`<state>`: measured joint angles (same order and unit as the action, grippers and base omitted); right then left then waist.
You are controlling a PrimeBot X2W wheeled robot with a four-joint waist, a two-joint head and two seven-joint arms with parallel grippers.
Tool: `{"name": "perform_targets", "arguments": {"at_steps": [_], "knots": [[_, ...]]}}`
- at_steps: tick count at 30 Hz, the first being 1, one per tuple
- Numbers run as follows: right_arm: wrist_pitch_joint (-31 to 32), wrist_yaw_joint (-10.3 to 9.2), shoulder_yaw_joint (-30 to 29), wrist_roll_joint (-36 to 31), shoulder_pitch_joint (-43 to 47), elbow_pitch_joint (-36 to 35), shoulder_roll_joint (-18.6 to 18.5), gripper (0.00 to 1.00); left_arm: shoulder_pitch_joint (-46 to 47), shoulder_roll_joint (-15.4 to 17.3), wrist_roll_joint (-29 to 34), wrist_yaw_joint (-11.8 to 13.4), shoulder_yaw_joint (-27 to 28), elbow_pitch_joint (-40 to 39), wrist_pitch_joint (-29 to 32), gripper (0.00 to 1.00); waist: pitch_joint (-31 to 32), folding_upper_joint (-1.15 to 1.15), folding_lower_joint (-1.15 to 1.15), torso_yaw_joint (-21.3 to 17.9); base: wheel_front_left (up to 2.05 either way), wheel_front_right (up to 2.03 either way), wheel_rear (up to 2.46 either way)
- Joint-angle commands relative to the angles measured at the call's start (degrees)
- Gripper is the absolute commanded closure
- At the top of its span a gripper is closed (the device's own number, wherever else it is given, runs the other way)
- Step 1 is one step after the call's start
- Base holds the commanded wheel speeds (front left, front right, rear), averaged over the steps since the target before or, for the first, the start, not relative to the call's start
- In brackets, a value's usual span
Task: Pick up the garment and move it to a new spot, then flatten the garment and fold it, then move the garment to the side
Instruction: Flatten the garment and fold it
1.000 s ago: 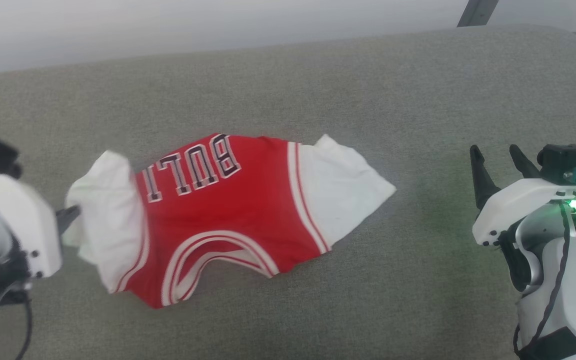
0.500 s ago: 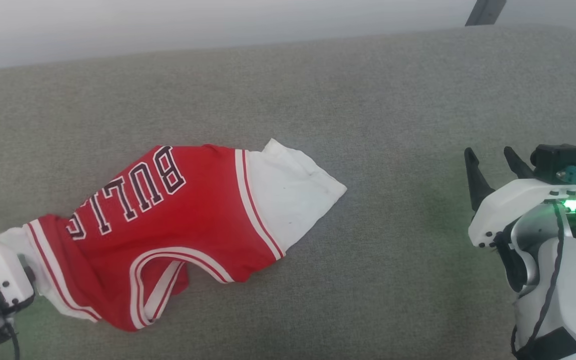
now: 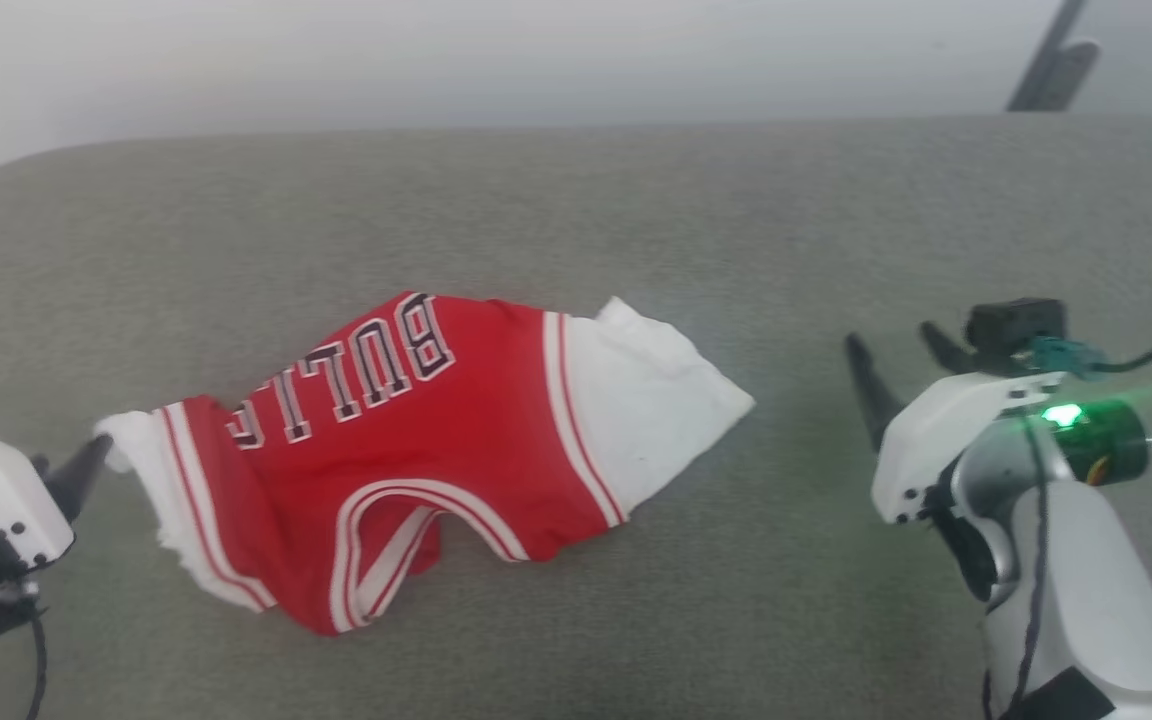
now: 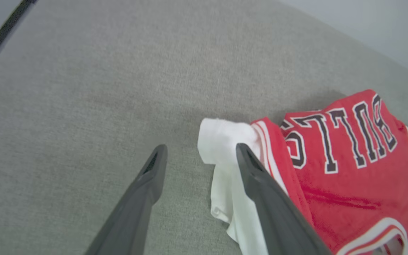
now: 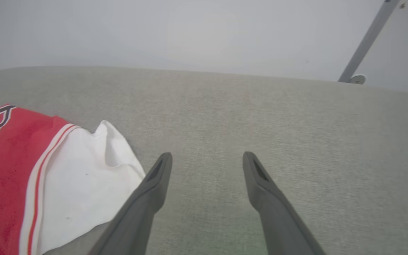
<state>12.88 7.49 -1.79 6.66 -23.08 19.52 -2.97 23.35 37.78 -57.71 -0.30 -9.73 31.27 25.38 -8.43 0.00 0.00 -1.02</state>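
The garment [image 3: 436, 440] lies crumpled on the grey cushion, red with upside-down "BULL" lettering, a spread white sleeve [image 3: 651, 410] at its right and a bunched white sleeve [image 3: 131, 440] at its left. My left gripper [image 3: 86, 465] sits at the left edge, just off that bunched sleeve. In the left wrist view the left gripper [image 4: 199, 150] is open, with nothing between its fingers; the garment [image 4: 345, 166] lies beside and under one finger. My right gripper [image 3: 888, 338] stands open to the right of the garment, and in its wrist view the right gripper [image 5: 207, 156] hangs over bare cushion, the garment [image 5: 9, 166] off to its left.
The grey fabric cushion [image 3: 576, 200] has rounded far corners and a pale wall behind it. A dark slanted pole [image 3: 1051, 65] rises beyond the far right edge. Bare fabric stretches between the garment and my right gripper.
My left gripper dragged the garment leftward by its white sleeve, then let go; it is open beside it now. The head camera has shifted. The right gripper stays open.
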Motion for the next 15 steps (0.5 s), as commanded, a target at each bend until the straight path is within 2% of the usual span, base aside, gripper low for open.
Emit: {"name": "perform_targets", "arguments": {"at_steps": [1, 6, 15], "knots": [[0.74, 0.02, 0.77, 0.49, 0.16, 0.47, 0.09, 0.0, 0.44, -0.28, 0.85, -0.41, 0.17, -0.51, -2.07, 0.0, 0.71, 0.0, 0.0, 1.68, 0.0, 0.0, 0.0], [4.16, 0.01, 4.83, 1.85, -1.39, 2.99, -0.61, 0.0, -0.68, -1.55, 3.78, -2.01, 0.35, -2.14, -10.59, 0.0, 1.24, 0.0, 0.0, 4.86, 0.0, 0.0, 0.0], [10.93, 0.01, 9.87, 4.61, -5.52, 10.25, -3.96, 0.0, -3.57, -4.15, 7.72, -5.29, -0.41, -6.01, -26.19, 0.0, 0.93, 0.0, 0.0, 10.32, 0.0, 0.0, 0.0]]}}
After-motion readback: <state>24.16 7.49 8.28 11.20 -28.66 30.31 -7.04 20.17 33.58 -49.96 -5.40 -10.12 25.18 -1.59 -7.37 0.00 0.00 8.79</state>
